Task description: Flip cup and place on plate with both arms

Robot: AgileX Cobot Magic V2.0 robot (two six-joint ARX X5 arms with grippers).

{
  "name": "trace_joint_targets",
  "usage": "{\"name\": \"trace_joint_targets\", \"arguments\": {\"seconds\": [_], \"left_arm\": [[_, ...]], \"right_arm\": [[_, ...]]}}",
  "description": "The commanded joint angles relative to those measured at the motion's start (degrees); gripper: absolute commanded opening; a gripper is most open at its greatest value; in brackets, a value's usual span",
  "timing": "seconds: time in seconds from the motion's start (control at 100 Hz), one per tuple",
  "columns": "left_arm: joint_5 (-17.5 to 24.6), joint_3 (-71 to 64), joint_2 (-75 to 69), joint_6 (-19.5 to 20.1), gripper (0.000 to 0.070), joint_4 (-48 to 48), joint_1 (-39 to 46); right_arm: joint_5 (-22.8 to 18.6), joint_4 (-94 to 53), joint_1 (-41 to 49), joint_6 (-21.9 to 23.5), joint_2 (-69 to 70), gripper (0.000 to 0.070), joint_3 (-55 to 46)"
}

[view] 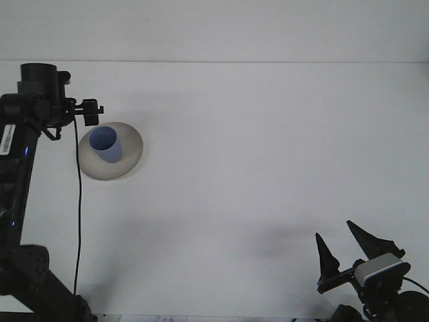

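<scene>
Standing upright on the plate (127, 168), blue cup (106, 145) sits mouth-up. Left gripper (89, 113) just beside the plate's rim, finger spread unreadable. Right gripper (345, 248) spread wide, well apart.
</scene>
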Motion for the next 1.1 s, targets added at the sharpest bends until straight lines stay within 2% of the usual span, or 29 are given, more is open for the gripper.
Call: {"name": "trace_joint_targets", "arguments": {"seconds": [0.0, 0.12, 0.21, 0.43, 0.48, 0.54, 0.59, 0.65, 0.8, 1.01, 1.06, 1.09], "left_arm": [[0.11, 1.64, -4.96, -1.27, 0.0468, 0.04, 0.22], [1.70, -0.42, -15.06, -2.78, 0.0471, 0.77, -0.04], [1.75, -7.17, -24.61, -3.56, 0.0475, 4.26, -1.77], [1.95, -36.04, -51.19, -4.44, 0.0475, 17.05, -10.69], [3.72, -42.25, -56.61, -6.21, 0.0475, 18.64, -12.63], [6.99, -49.75, -63.28, -10.43, 0.0475, 19.82, -14.78], [7.37, -55.08, -68.11, -13.09, 0.0475, 20.59, -16.00], [7.26, -60.50, -72.76, -14.45, 0.0475, 21.75, -16.90], [7.30, -71.04, -82.05, -14.62, 0.0474, 23.50, -17.46], [7.19, -75.25, -84.91, -13.51, 0.0462, 23.58, -17.46], [7.23, -75.25, -84.89, -13.55, 0.0451, 23.93, -17.46], [7.23, -75.25, -84.87, -13.57, 0.0421, 24.37, -17.46]], "right_arm": [[0.57, 0.59, 0.46, 0.46, 0.00, 0.0567, 0.22], [1.51, 0.98, 0.46, 0.02, 0.00, 0.0567, 0.22], [1.57, 1.88, 0.46, -0.76, 0.00, 0.0567, 0.22], [3.26, 2.49, 0.46, -0.83, 0.00, 0.0567, 0.22], [3.26, 2.36, 0.46, -0.85, 0.00, 0.0567, 0.22], [3.26, 2.01, 0.46, -0.83, 0.00, 0.0567, 0.22], [3.23, 1.64, 0.46, -0.85, 0.00, 0.0567, 0.17], [3.15, 1.27, 0.46, -0.83, 0.00, 0.0567, 0.09], [2.78, 0.39, 0.46, -0.72, 0.00, 0.0567, -0.20], [2.73, -1.36, 0.46, -0.55, 0.00, 0.0556, -0.20], [2.73, -1.44, 0.46, -0.52, 0.00, 0.0515, -0.20], [2.75, -1.44, 0.46, -0.46, 0.00, 0.0457, -0.20]]}}
